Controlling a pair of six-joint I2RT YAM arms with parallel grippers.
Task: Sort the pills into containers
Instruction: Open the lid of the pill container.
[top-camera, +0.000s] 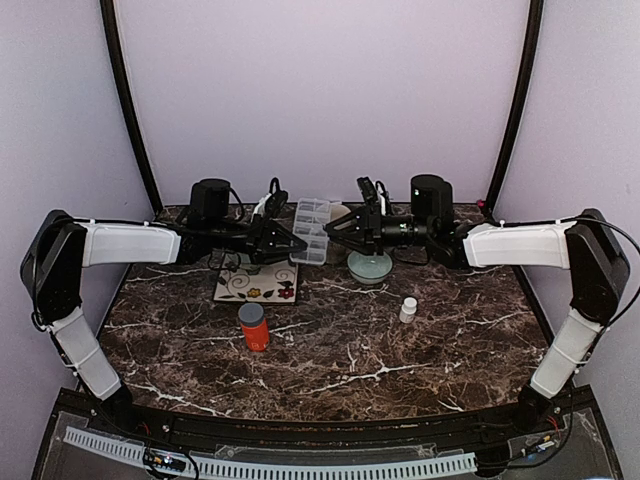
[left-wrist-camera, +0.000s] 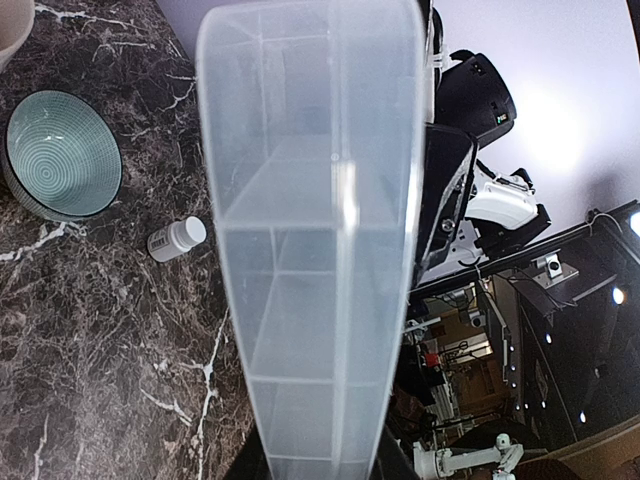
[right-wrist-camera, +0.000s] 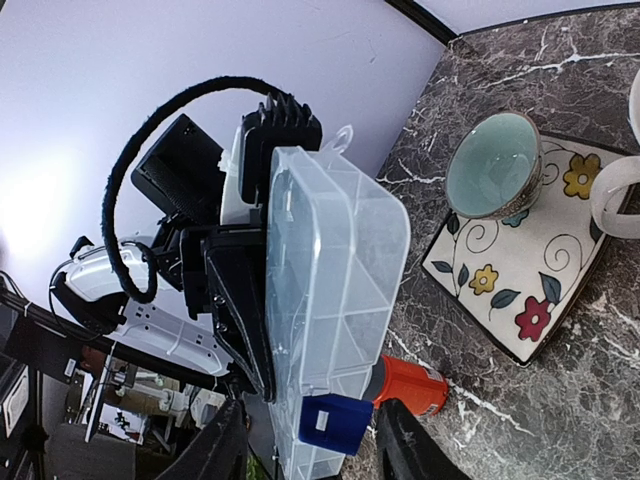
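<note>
The clear plastic pill box (top-camera: 311, 229) is lifted off the table and stands on edge between my two grippers. My left gripper (top-camera: 288, 243) is shut on it; in the left wrist view the box (left-wrist-camera: 315, 250) fills the middle and runs away from the gripper (left-wrist-camera: 318, 466), its compartments looking empty. My right gripper (top-camera: 337, 225) is open. In the right wrist view its fingers (right-wrist-camera: 216, 452) stand apart on either side of the box's blue latch (right-wrist-camera: 336, 422), not touching it. The box (right-wrist-camera: 335, 290) shows several empty compartments there. No pills are in view.
An orange grey-capped bottle (top-camera: 254, 327) stands mid-table, also in the right wrist view (right-wrist-camera: 412, 386). A small white bottle (top-camera: 408, 309) stands to the right. A pale green bowl (top-camera: 370, 266) sits under the right gripper. A floral mat (top-camera: 256, 284) carries another bowl (right-wrist-camera: 493, 166) and a white mug (right-wrist-camera: 618, 196).
</note>
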